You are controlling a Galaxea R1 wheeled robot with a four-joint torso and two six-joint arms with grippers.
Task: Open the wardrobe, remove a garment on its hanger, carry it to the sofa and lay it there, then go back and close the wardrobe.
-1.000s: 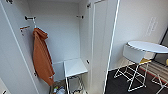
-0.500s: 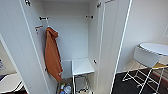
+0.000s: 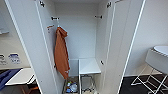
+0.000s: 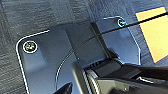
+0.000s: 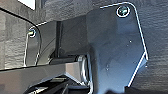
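Note:
The wardrobe stands straight ahead with both white doors swung wide: the left door and the right door. Inside, a long orange hooded coat hangs from the rail at the left. The rest of the rail is bare. The garment is in plain view. A patch of blue lies at the lower left edge; I cannot tell whether it is the sofa. Both wrist views look down past the robot's dark plates onto dark carpet.
A white shelf sits low in the wardrobe, with a wire basket and small items beneath it. A round white table on wire legs stands at the right. A low white table is at the lower left. A yellow floor patch lies under the left arm.
The whole picture has slid to the right, so the camera has moved. Nothing in the scene itself has shifted.

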